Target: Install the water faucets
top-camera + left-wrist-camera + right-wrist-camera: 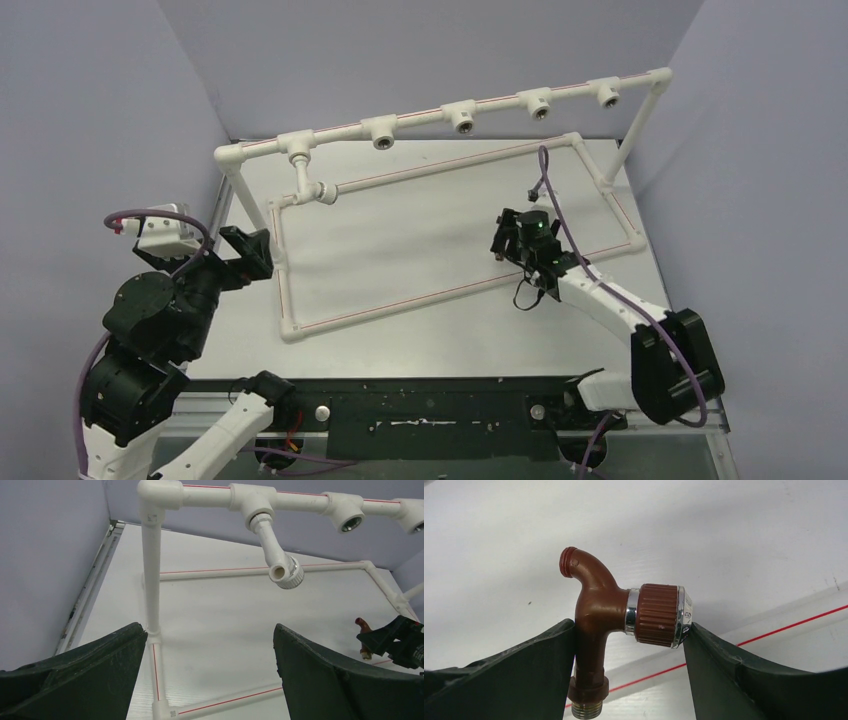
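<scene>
My right gripper is shut on the dark reddish-brown faucet, one finger on its body and the other on the silvery knob cap. Its threaded end points down, and it hangs over the table near a base pipe. This faucet also shows in the top view and small in the left wrist view. The all-white faucet hangs from the leftmost tee socket of the upper rail. My left gripper is open and empty beside the frame's left post.
The white pipe frame has several open tee sockets along its upper rail. Its rectangular base, marked with red lines, lies on the table. Purple walls stand on the left, back and right.
</scene>
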